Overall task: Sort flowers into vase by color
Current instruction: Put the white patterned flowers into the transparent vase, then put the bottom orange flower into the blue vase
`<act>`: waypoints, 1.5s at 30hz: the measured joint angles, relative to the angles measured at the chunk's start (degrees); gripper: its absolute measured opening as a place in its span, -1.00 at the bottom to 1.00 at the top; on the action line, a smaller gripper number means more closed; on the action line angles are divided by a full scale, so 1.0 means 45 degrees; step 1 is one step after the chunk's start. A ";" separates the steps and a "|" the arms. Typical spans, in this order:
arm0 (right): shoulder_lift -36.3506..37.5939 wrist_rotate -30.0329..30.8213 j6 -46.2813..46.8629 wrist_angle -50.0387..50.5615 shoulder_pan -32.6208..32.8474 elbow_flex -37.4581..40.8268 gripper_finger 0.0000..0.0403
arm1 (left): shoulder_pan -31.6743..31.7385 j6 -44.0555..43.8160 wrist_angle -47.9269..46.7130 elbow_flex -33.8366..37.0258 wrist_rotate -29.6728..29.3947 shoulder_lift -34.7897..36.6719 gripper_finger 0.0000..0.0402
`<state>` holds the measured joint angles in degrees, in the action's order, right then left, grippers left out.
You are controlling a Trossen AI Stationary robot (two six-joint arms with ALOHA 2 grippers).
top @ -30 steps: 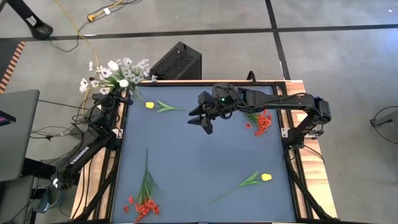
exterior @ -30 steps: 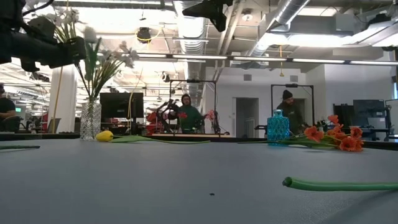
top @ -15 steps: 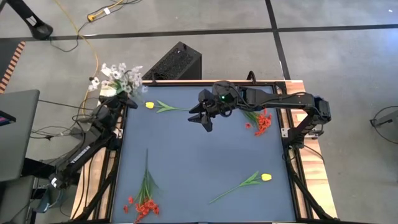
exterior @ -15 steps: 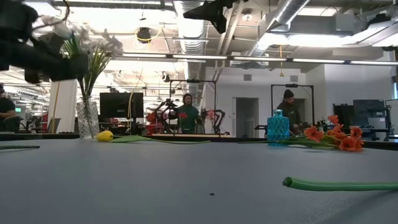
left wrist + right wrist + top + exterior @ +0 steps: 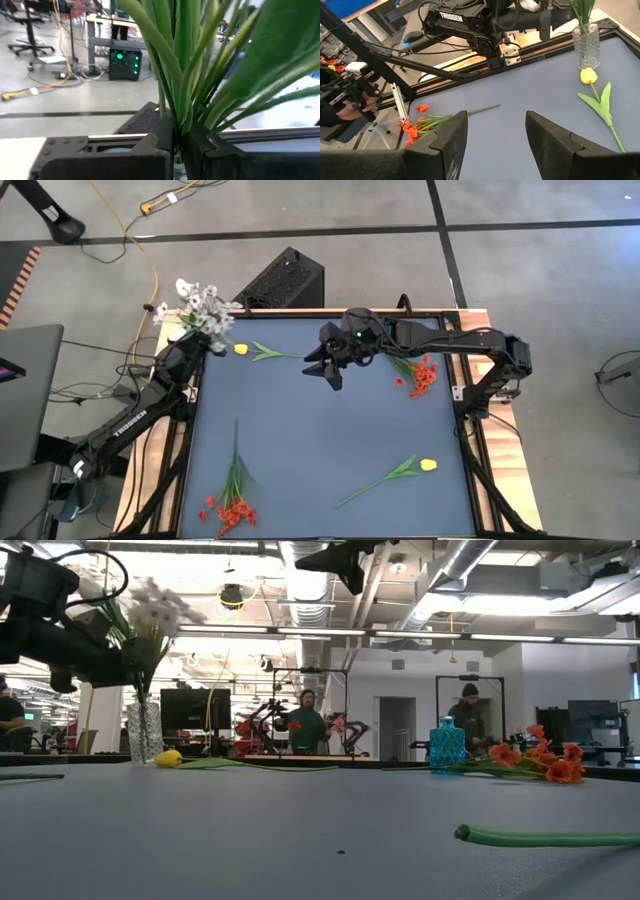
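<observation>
The left gripper (image 5: 203, 343), clamped on the white-bloomed green stems (image 5: 180, 95), lowers them into the clear glass vase (image 5: 144, 732); next it should release. The right gripper (image 5: 331, 374), jaws apart, hangs well apart from that vase.

— Where do we have free room on the mat (image 5: 320, 440)?

— The centre is bare, between the stems of the yellow flowers. We could pass there without touching anything.

— And what stands in our way?

— At the far left corner, the clear vase (image 5: 144, 732) with the white flowers (image 5: 200, 310); the left gripper (image 5: 176, 145) is closed on their stems there. A yellow flower (image 5: 258, 351) lies just beside it. The right gripper (image 5: 332, 377) hangs open over the far middle. Red flowers (image 5: 417, 373) and a blue vase (image 5: 447, 745) fill the far right. Near left lies a red bunch (image 5: 230, 505), near right another yellow one (image 5: 405, 470).
</observation>
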<state>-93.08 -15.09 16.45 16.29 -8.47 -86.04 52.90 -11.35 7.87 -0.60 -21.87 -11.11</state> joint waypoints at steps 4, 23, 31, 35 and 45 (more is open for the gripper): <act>0.0000 -0.0005 0.0005 0.0005 0.0000 0.0000 0.12 | 0.0000 -0.0189 0.0048 -0.0017 -0.0227 -0.0025 -0.90; 0.0000 -0.0406 0.0034 0.0568 -0.0008 0.0000 0.12 | 0.0000 0.0109 -0.1611 -0.0914 0.0155 -0.0030 -0.30; 0.0000 -0.0423 -0.0360 0.2092 -0.0097 0.0000 0.12 | 0.0000 0.0424 -0.6149 -0.3131 0.0586 -0.0025 -0.30; 0.0000 -0.0409 -0.0949 0.3432 -0.0150 0.0000 0.12 | -0.0091 -0.1703 -0.7102 -0.3689 0.1170 -0.0025 -0.30; 0.0005 -0.0321 -0.1210 0.5441 -0.0664 0.0000 0.12 | -0.1072 -0.6270 -0.7639 -0.3725 0.7386 -0.0030 -0.30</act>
<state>-93.06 -16.53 11.00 40.78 -11.46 -86.04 48.08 -39.56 -26.51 -17.37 11.36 -11.25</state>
